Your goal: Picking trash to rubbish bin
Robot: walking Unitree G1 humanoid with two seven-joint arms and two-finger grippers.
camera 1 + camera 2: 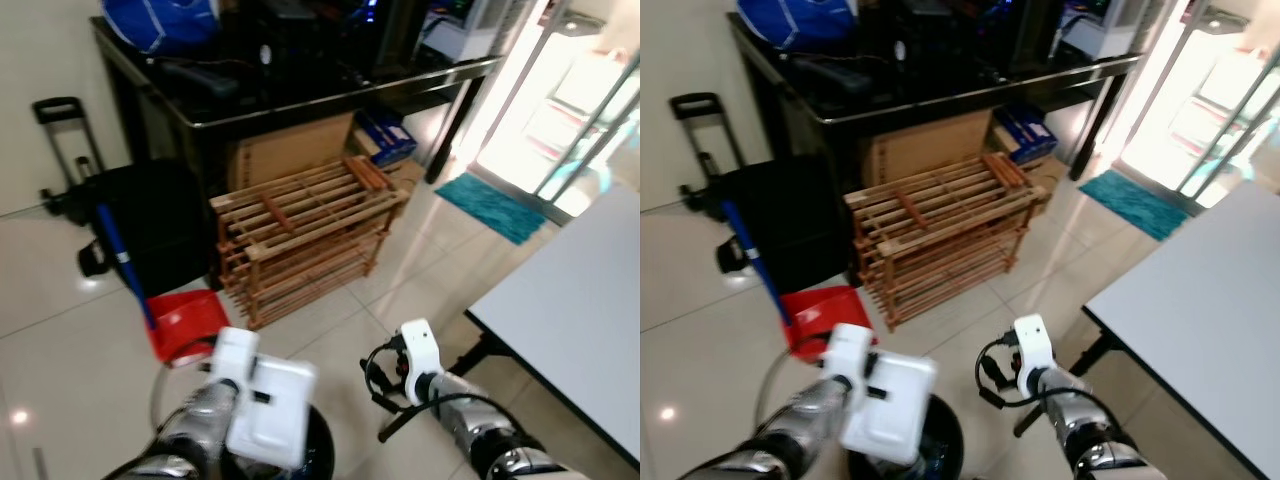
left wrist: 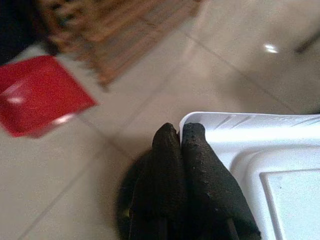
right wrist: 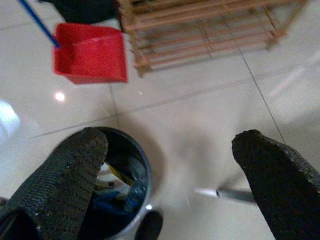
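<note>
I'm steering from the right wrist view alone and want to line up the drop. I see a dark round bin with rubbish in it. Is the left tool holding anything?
Observer: Yes, the left tool is shut on the rim of a white plastic container.
Operator: Where is the container relative to the bin?
Observer: In the head views it hangs over the dark round bin, covering part of its opening.
Operator: Anything close on the robot's right?
Observer: A white table with black legs stands there, beside the right tool, which is open.
</note>
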